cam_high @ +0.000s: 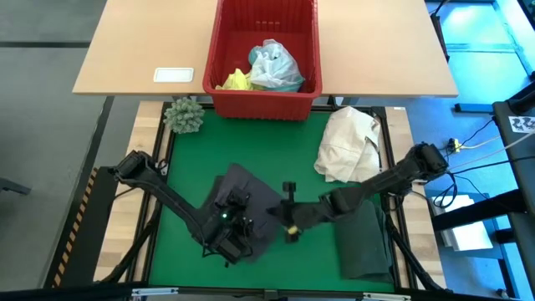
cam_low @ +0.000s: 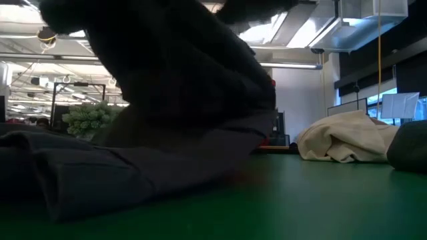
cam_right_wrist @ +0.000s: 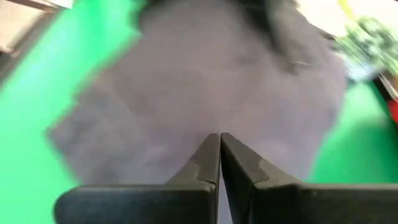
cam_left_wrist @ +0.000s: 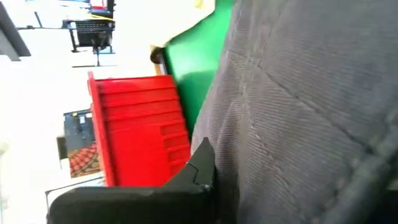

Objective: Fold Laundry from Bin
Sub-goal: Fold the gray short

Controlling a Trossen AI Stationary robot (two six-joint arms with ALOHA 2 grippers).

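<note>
Grey garment (cam_high: 247,194) held partly up off the green mat (cam_high: 309,259) of the counter, near the mat's middle and toward the left arm's side. Left end effector (cam_high: 234,237) sitting at the garment's near edge, fingers closed on the grey cloth, with the fabric filling most of the left wrist view beside one dark finger (cam_left_wrist: 202,165). Right end effector (cam_right_wrist: 219,140) reaching in at the garment's right edge, fingers pressed together with no gap; cannot tell whether any cloth is pinched between them. Dark green-black garment (cam_high: 365,242) resting flat on the mat's right side, under the right arm. Cream-white cloth bundle (cam_high: 351,144) lying heaped at the mat's far right corner, apart from the grey garment. Red bin (cam_high: 266,96) standing on the wooden counter (cam_high: 142,42) just beyond the mat's far edge, holding a light turquoise-blue garment (cam_high: 274,67) and, touching it, a bright yellow garment (cam_high: 236,81). Small green spiky ball (cam_high: 184,114) sitting just beside the bin's left corner. White card (cam_high: 174,74) lying on the wooden counter left of the bin.
</note>
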